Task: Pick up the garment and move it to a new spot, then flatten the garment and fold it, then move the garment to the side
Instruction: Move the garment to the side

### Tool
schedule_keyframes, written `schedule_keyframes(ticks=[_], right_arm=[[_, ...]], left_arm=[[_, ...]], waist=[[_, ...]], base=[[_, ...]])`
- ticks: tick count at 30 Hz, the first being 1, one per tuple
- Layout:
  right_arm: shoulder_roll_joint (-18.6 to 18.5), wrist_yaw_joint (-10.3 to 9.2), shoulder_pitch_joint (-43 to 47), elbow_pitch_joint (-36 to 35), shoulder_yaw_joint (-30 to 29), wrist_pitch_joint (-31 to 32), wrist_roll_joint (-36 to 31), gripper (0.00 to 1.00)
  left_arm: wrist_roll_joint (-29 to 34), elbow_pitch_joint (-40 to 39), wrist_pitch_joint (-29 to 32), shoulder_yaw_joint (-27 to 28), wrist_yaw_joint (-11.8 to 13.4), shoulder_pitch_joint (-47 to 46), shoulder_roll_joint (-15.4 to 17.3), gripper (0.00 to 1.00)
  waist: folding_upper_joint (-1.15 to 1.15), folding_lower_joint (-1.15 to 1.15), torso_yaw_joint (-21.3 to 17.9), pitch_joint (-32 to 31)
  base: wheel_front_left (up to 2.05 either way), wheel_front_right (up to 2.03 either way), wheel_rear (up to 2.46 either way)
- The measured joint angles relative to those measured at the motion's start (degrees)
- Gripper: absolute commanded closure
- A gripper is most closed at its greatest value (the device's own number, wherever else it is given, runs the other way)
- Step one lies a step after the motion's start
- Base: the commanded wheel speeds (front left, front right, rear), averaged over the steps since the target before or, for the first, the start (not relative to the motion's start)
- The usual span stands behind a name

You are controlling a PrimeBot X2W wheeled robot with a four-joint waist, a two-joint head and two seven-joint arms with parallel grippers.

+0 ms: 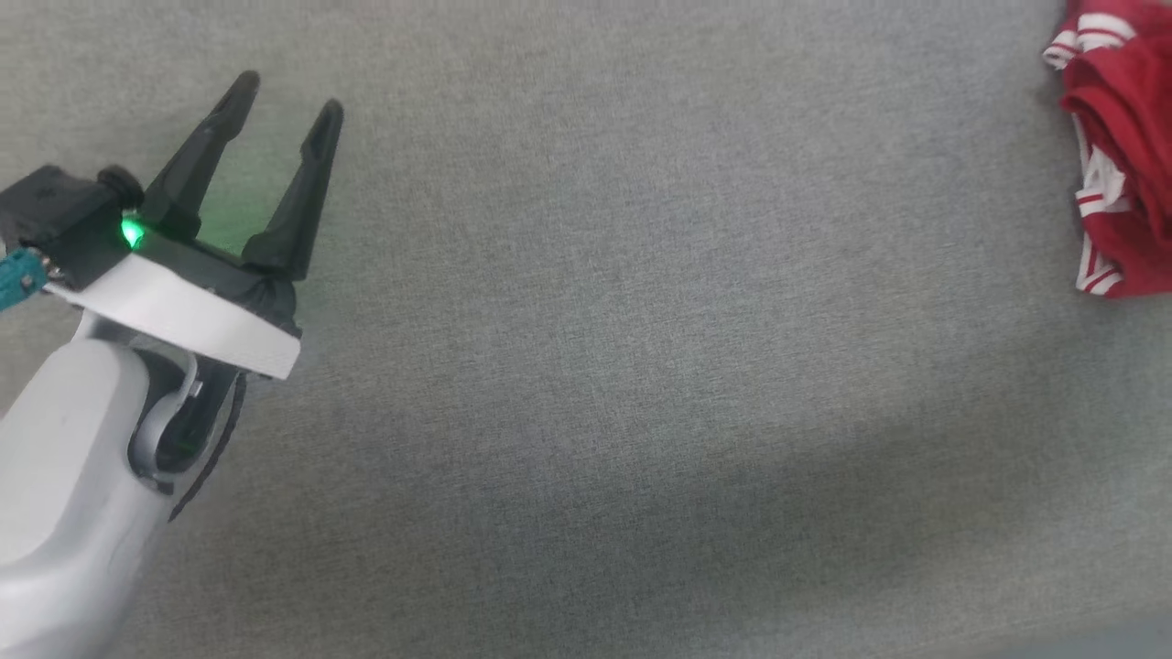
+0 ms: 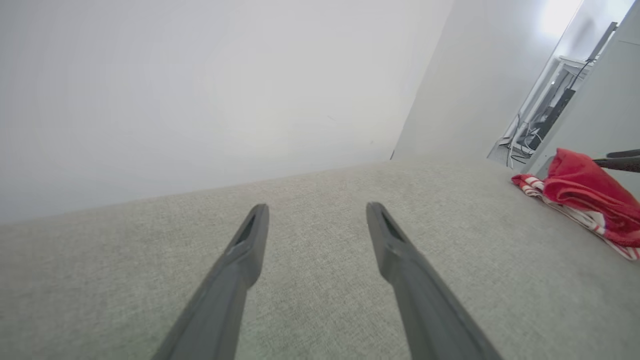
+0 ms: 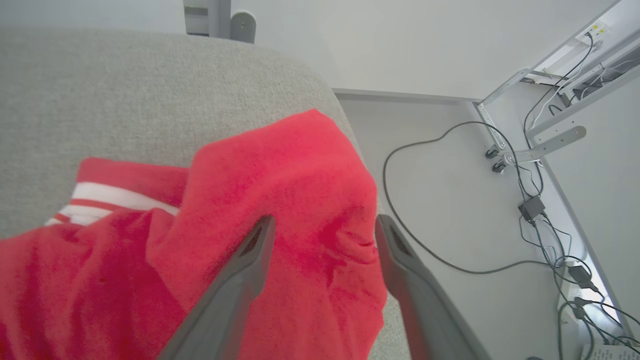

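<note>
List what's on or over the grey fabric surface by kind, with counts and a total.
Soft red jersey-style garment with red-and-white striped trim: 1
Grippers with two long dark fingers: 2, the left gripper and the right gripper
Total: 3

Support: work surface [image 1: 586, 366] covered in grey woven fabric, flat, with a rounded corner seen from the right wrist. Lying directly on it: one red top [image 1: 1122, 156] with red-and-white striped trim. It is crumpled in a heap at the right edge, beside that corner. One fold stands up in a peak.
</note>
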Motion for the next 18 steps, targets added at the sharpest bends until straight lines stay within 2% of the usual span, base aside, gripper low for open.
schedule_keyframes(ticks=[9,18], right_arm=[[2.00,0.00,2.25,-0.97,2.35,-3.56,2.94,0.00],[4.42,0.00,9.81,-5.37,4.99,-8.91,7.71,0.00]], left_arm=[[4.32,-0.45,0.00,6.41,0.00,6.11,-2.25,0.00],[8.08,0.16,0.00,14.44,0.00,13.50,-4.97,0.00]], waist=[[0.00,0.00,1.30,-5.49],[0.00,0.00,3.90,-11.74]], base=[[0.00,0.00,0.00],[0.00,0.00,0.00]])
